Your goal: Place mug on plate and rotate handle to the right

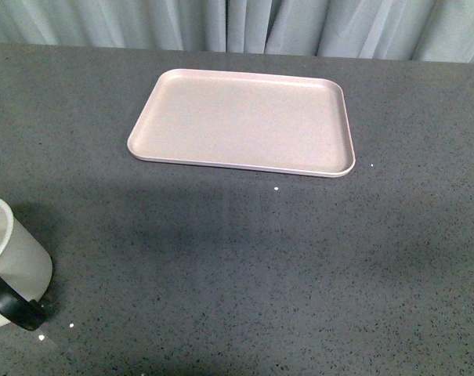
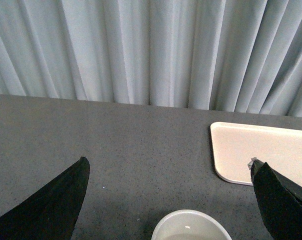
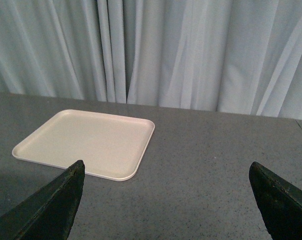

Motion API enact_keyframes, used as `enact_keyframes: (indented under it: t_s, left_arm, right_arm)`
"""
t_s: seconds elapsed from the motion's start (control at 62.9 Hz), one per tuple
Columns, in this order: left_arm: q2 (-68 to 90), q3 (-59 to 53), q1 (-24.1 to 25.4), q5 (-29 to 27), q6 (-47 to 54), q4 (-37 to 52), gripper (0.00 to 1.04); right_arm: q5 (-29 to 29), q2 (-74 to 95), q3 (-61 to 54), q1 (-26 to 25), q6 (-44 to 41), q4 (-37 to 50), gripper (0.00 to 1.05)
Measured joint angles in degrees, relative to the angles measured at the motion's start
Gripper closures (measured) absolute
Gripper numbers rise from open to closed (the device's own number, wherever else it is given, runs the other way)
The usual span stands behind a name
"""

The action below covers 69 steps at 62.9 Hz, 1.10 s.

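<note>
The white mug (image 1: 9, 262) stands on the grey table at the near left edge of the front view, cut off by the frame. Its black handle (image 1: 13, 305) points toward the near side. No smiley face shows. The pale pink plate (image 1: 244, 121) lies empty at the far middle of the table. Neither gripper shows in the front view. My left gripper (image 2: 170, 172) is open, above the table, with the mug's rim (image 2: 190, 226) just below it and the plate's corner (image 2: 260, 155) to one side. My right gripper (image 3: 165, 172) is open over bare table, with the plate (image 3: 88, 142) beyond it.
The grey speckled table (image 1: 299, 258) stretches between mug and plate. A pale blue-grey curtain (image 1: 244, 23) hangs along the table's far edge. A few tiny white specks (image 1: 276, 188) lie on the table near the plate.
</note>
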Motion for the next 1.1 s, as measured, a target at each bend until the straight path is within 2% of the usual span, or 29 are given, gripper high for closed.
enact_keyframes:
  t_s: [0.461,0.493,0.524,0.588,0.81,1.096]
  left_arm:
    - [0.1,0.0,0.0,0.2,0.0,-0.1,0.09]
    - [2.1,1.7,0.9,2.9,-2.2,-4.5,0.09]
    - [7.4,5.7,2.4,7.1,-5.4,-13.5,0.09]
    - [21.1,12.6,4.8,9.4,-9.4,-23.2,0.09]
    - [44.9,18.1,5.0,7.9,-8.6,-14.9,0.09]
    - [60.2,20.6,3.3,6.8,-7.1,-7.6,0.09]
  right_arm:
    - [0.0,0.0,0.0,0.0,0.0,0.0,0.09]
    - [0.0,0.0,0.0,0.0,0.0,0.0,0.09]
    - [0.0,0.0,0.0,0.0,0.0,0.0,0.09]
    - [-0.1,0.0,0.0,0.0,0.0,0.0,0.09]
    - [0.0,0.0,0.0,0.0,0.0,0.0,0.09]
    - [0.0,0.0,0.0,0.0,0.0,0.0,0.09]
